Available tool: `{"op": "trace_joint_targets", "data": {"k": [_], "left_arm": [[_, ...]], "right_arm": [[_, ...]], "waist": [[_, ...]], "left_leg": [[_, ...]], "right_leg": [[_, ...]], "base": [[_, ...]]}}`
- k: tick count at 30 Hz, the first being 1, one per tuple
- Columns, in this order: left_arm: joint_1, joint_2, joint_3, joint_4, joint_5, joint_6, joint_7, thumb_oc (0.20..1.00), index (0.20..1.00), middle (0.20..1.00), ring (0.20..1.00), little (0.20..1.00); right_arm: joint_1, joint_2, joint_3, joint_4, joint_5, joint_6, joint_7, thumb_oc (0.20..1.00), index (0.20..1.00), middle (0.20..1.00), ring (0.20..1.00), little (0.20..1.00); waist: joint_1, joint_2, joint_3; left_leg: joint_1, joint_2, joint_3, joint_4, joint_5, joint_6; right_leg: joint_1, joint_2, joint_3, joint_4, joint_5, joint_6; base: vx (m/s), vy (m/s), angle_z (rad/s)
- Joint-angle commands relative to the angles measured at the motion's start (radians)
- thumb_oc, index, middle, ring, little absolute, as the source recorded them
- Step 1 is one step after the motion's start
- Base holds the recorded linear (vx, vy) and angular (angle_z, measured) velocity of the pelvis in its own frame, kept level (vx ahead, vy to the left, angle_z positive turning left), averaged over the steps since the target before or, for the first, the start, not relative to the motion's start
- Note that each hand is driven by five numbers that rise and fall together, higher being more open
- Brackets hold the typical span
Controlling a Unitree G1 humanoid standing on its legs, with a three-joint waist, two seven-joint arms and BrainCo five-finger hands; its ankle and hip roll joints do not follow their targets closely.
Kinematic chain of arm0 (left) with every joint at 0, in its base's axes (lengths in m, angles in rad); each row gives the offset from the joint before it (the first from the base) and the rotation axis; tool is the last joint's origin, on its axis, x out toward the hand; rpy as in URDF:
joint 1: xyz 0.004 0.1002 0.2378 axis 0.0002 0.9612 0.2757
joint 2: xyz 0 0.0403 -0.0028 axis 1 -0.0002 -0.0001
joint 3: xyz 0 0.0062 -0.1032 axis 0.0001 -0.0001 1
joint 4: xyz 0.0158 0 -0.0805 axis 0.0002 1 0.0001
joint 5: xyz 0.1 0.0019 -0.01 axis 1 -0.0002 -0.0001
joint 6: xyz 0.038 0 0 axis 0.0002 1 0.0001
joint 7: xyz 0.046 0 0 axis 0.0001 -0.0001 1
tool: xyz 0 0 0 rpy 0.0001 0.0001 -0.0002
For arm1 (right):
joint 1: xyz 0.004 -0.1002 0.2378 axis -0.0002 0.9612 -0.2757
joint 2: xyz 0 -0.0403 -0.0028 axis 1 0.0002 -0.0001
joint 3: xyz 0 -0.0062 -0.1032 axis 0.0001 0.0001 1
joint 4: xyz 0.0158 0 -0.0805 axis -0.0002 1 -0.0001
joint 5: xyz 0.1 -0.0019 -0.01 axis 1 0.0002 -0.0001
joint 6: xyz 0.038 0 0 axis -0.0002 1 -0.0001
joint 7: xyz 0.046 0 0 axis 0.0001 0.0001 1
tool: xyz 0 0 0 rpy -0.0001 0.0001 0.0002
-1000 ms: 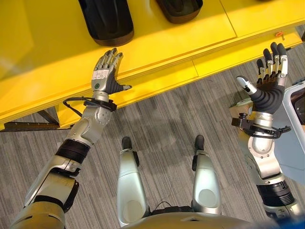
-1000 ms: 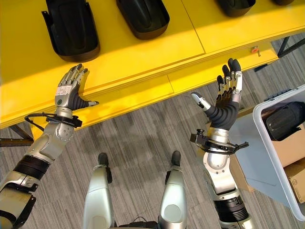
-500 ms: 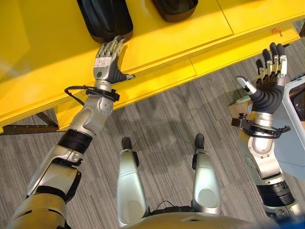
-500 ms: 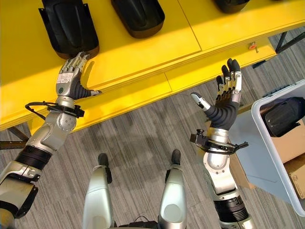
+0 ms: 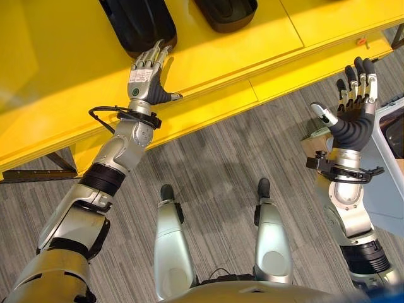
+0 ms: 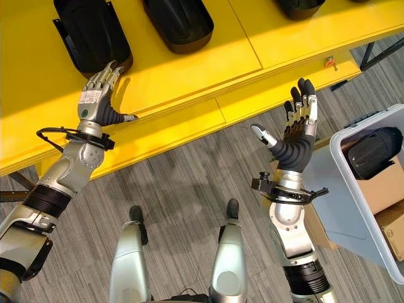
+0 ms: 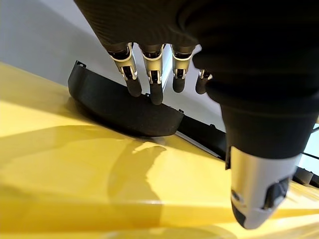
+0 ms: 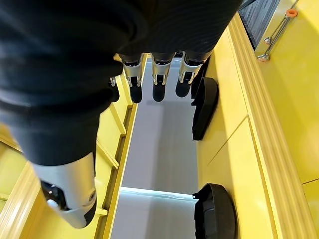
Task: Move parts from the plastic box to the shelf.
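Your left hand has crept farther onto the yellow shelf over the last second, fingers straight and spread, tips now right at the near edge of the black part on the far left. Your right hand hangs open and empty over the floor. More parts wait in the plastic box on the right, so the next fetch looks due.

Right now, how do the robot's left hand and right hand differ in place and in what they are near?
The left hand lies over the yellow shelf, its fingers at a black part; the right hand is raised over the floor beside the plastic box, near no part. Both are open and hold nothing.
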Motion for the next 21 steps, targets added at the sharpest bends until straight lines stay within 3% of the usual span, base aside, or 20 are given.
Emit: {"op": "trace_joint_targets", "data": {"k": [1,13,21], "left_arm": [[-0.081,-0.008,0.001,0.036,0.006,-0.007,0.029,1.0,1.0,1.0,1.0,1.0],[0.11,-0.041,0.062,-0.119,-0.059,-0.079,-0.014,1.0,1.0,1.0,1.0,1.0],[0.414,0.018,0.15,-0.372,-0.105,-0.174,-0.105,1.0,1.0,1.0,1.0,1.0]], "right_arm": [[0.002,-0.003,-0.049,-0.051,0.016,-0.035,-0.001,1.0,1.0,1.0,1.0,1.0],[0.016,0.01,-0.052,-0.062,0.018,-0.036,0.009,1.0,1.0,1.0,1.0,1.0],[0.039,0.021,-0.087,-0.077,0.008,-0.043,0.01,1.0,1.0,1.0,1.0,1.0]], "waist": [[-0.01,0.004,-0.022],[0.007,0.005,-0.017],[0.035,0.016,-0.008]], "left_leg": [[0.046,-0.018,0.036,-0.116,0.068,0.041],[0.043,-0.021,0.036,-0.116,0.066,0.045],[0.052,-0.022,0.033,-0.115,0.063,0.047]], "right_leg": [[0.0,0.009,0.004,0.199,-0.161,-0.067],[0.001,0.01,0.003,0.204,-0.165,-0.072],[0.016,0.009,-0.003,0.203,-0.167,-0.074]], "base": [[0.0,0.0,0.0],[0.0,0.0,0.0],[0.0,0.0,0.0]]}}
